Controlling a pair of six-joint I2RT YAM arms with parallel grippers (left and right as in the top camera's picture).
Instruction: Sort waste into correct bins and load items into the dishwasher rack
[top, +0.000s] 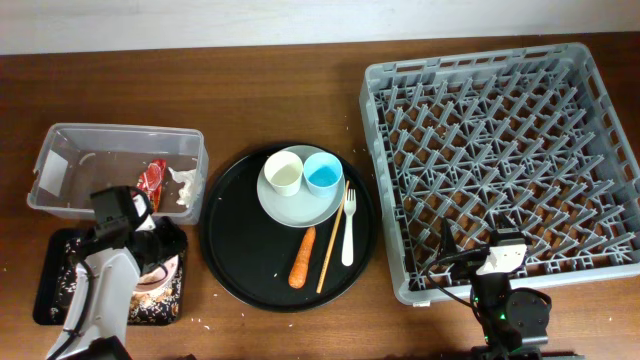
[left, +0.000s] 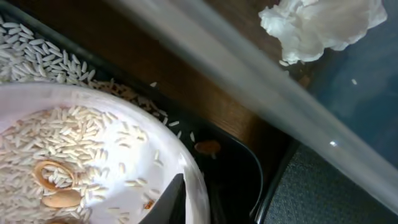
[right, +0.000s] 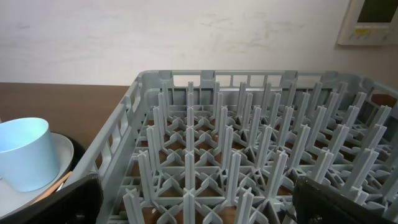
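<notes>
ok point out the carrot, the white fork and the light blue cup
carrot (top: 303, 258), overhead view, middle of its body
white fork (top: 348, 235), overhead view, on the handle
light blue cup (top: 323, 175), overhead view, its inner floor

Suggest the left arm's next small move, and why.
Probably grip the bowl to tip it over the black tray. The left hand's part-open fingers straddle the bowl's rim, rice and brown scraps lie inside it, and loose rice already sits on the tray beside it.
</notes>
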